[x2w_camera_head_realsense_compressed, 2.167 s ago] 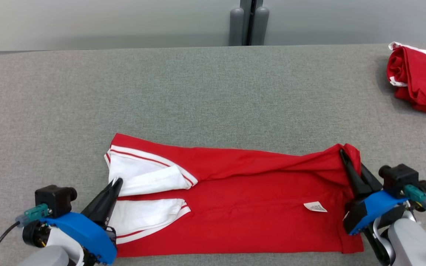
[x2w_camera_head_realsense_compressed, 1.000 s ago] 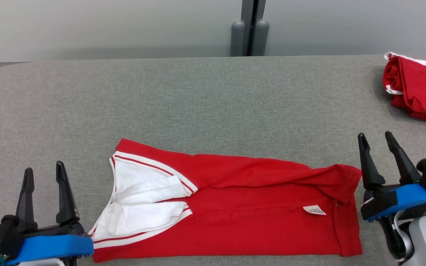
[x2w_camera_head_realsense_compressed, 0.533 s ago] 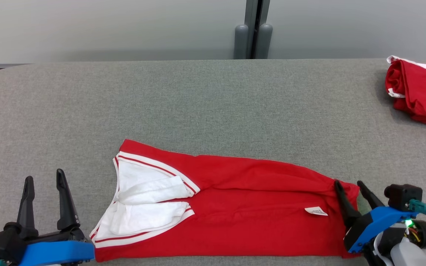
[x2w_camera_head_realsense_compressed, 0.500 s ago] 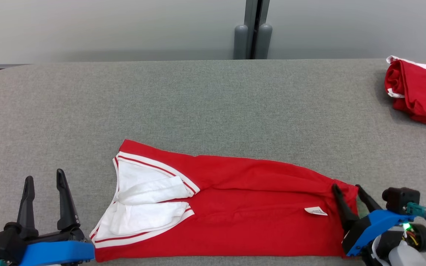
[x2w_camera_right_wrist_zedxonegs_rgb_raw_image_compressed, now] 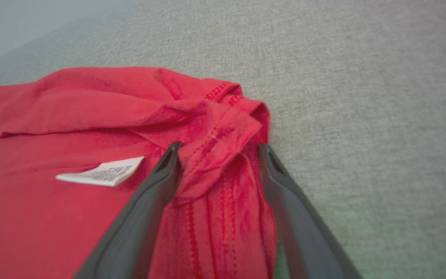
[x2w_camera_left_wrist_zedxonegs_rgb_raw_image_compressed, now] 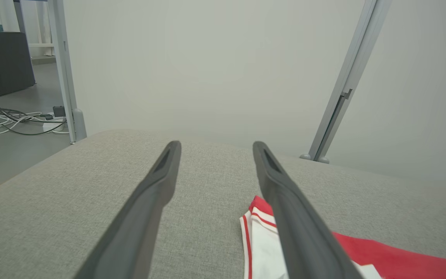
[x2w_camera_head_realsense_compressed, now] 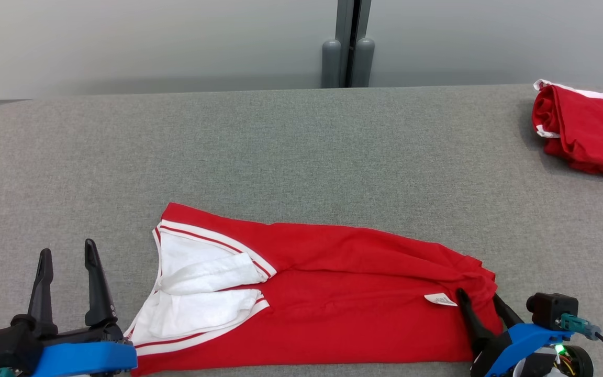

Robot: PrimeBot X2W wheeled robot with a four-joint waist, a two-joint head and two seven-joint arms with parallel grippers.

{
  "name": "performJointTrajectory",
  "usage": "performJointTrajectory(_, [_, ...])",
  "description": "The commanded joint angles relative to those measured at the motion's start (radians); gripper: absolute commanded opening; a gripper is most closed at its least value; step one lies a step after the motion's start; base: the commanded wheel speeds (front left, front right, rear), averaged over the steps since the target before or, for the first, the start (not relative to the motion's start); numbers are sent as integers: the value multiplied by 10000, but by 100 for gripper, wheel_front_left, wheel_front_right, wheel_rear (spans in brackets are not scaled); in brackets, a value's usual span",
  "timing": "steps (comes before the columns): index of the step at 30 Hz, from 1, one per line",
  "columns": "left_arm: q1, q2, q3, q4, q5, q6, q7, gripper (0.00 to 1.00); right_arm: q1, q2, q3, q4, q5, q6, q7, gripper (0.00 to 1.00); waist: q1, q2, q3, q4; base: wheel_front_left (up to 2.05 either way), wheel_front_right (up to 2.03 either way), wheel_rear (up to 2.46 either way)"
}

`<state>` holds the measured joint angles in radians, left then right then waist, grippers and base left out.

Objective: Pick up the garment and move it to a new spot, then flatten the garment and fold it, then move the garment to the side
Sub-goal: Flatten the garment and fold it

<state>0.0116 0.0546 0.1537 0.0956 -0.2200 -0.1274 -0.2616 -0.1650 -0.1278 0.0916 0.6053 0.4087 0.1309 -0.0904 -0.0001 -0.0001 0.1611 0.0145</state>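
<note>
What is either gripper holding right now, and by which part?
Nothing is held. The right gripper stands open astride the red garment's bunched hem corner; the left gripper is open beside it.

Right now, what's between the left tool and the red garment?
Just bare grey table, in the head view; the left tool is open beside the red garment.

Red garment [x2w_camera_head_realsense_compressed: 333, 314] flat on grey table [x2w_camera_head_realsense_compressed: 280, 146]; right pincer [x2w_camera_head_realsense_compressed: 477, 294] spread over its right end; left pincer [x2w_camera_head_realsense_compressed: 67, 247] spread, just left of it.
</note>
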Motion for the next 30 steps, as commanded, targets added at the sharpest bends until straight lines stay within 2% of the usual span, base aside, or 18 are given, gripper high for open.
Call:
performJointTrajectory(1, [-76,-28,38,-41,45,-33,-42,100,154,117,50,380,-80,-3,133,100,1,1,-7,-16,0,0,0])
performJointTrajectory(4, [-109,-30,-45,-27,61,-37,-42,100,7,225,37,701,-164,-9,164,100,1,1,-16,-14,0,0,0])
performJointTrajectory(5, [-131,-32,-76,-8,64,-37,-42,100,-50,260,42,800,-197,-9,165,87,1,1,-22,-5,0,0,0])
performJointTrajectory(6, [-152,-34,-106,4,63,-38,-42,100,-95,302,59,909,-196,-7,207,48,1,1,-25,5,0,0,0])
performJointTrajectory(7, [-162,-33,-124,10,62,-37,-42,100,-133,338,82,1013,-192,-6,271,29,1,1,-31,14,0,0,0])
performJointTrajectory(8, [-163,-34,-144,12,64,-37,-42,100,-184,363,92,1085,-173,-3,249,0,1,1,-32,22,0,0,0])
performJointTrajectory(12, [-119,-40,-114,43,219,-39,-42,100,-416,146,-54,1179,-30,-12,-28,0,1,1,-54,6,0,0,0])
performJointTrajectory(17, [-52,-44,7,-60,551,-39,-42,100,-827,-591,-629,1071,121,-20,-451,0,1,1,-89,-57,0,0,0])
performJointTrajectory(26, [-16,-41,202,-91,967,47,-42,100,-1139,-1924,-1576,816,300,-4,-391,0,1,1,-163,-150,0,0,0])
performJointTrajectory(30, [17,-42,245,-91,1064,75,-42,100,-1117,-2056,-1776,519,247,-1,-276,0,1,1,-194,-186,0,0,0])
